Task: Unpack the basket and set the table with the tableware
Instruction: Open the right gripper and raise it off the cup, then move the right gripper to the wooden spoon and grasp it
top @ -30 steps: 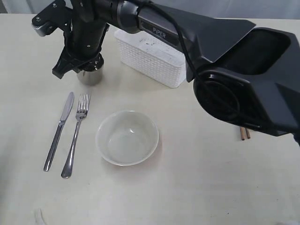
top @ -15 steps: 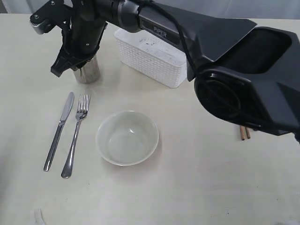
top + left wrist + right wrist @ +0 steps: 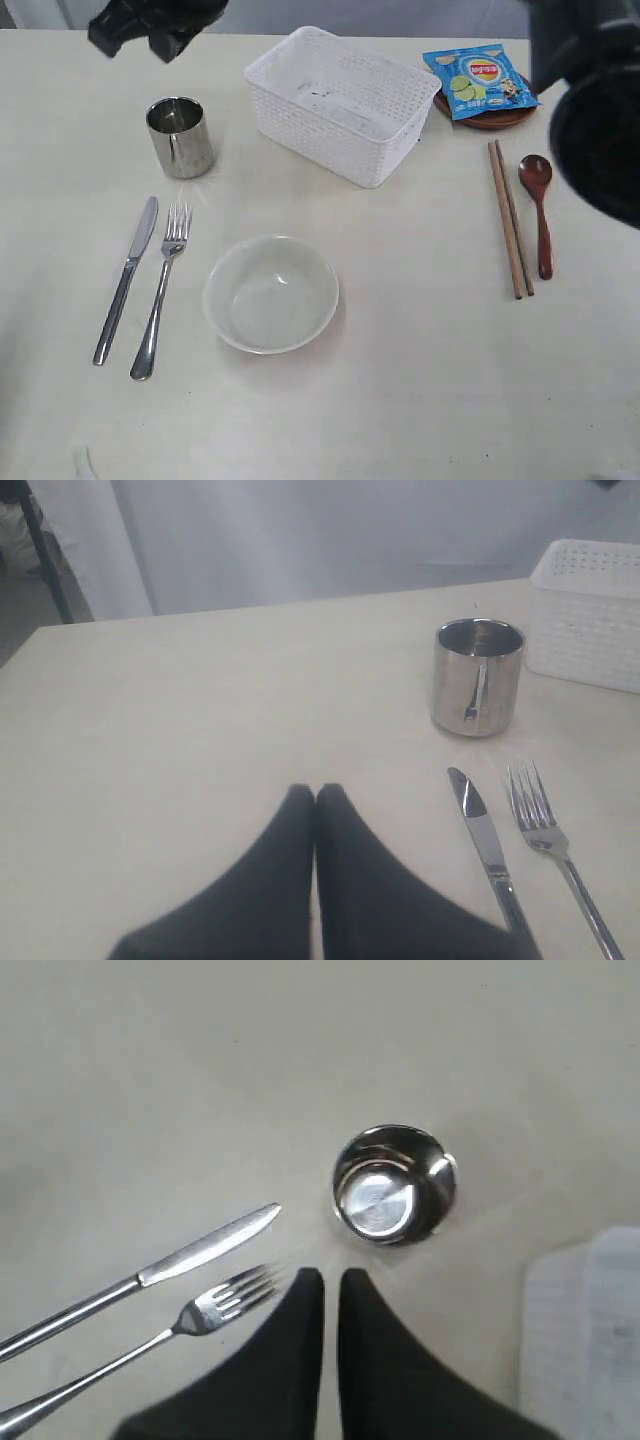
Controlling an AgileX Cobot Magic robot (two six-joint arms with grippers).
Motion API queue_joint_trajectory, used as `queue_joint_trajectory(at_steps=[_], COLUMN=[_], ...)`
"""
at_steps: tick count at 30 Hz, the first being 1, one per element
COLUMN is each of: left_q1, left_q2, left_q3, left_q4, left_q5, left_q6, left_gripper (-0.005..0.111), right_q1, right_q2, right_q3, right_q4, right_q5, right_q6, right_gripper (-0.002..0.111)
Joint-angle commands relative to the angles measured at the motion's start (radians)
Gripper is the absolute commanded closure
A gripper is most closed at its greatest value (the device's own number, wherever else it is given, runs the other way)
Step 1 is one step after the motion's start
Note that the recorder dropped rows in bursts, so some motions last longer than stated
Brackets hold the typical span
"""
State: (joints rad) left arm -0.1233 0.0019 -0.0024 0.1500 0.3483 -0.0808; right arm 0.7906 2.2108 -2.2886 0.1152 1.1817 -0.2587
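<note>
I judge us nearly done: basket [image 3: 320, 130] looks empty, tableware [image 3: 271, 293] lies on the table [image 3: 420, 380], left fingers [image 3: 285, 880] pressed together and right fingers [image 3: 290, 1360] slightly apart, still closing, holding nothing.

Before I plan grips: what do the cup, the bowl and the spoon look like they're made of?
Cup: polished metal, probably steel; its wall is mirror-like and reflects the surroundings.
Bowl: pale off-white with a smooth, dull sheen; ceramic or plastic, the look leaves it open.
Spoon: even reddish-brown with a slight shine; possibly lacquered wood or plastic, no grain can be made out.
</note>
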Motion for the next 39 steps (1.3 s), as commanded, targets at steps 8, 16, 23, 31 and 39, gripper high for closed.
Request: queue_joint_trajectory(at_steps=[8,16,23,31,39], left_q1=[-0.005,-0.005,-0.005,-0.005,-0.005], left_q2=[-0.002,-0.002,-0.002,-0.002,-0.002], left_q3=[0.002,0.002,0.002,0.002,0.002], left_q4=[-0.005,-0.005,-0.002,-0.002,-0.002], left_q5=[-0.001,-0.001,-0.001,-0.001,-0.001], left_q6=[-0.002,-0.002,-0.002,-0.002,-0.002], left_gripper=[0.107,0.107,0.107,0.107,0.107], right_q1=[-0.398,-0.750,-0.846,-0.846,-0.829], right_q2=[-0.237,-0.288,-0.267,-0.197,-0.197], right_q3=[0.126,0.502,0.825,0.863,0.966], right_q4=[-0.008,0.072,0.120,0.098,0.062], right_q5=[0.039,-0.046,-0.299,-0.236,-0.234], right_q6=[0.055,0.207,0.207,0.252,0.303], right_gripper=[0.109,0.109,0.100,0.074,0.078])
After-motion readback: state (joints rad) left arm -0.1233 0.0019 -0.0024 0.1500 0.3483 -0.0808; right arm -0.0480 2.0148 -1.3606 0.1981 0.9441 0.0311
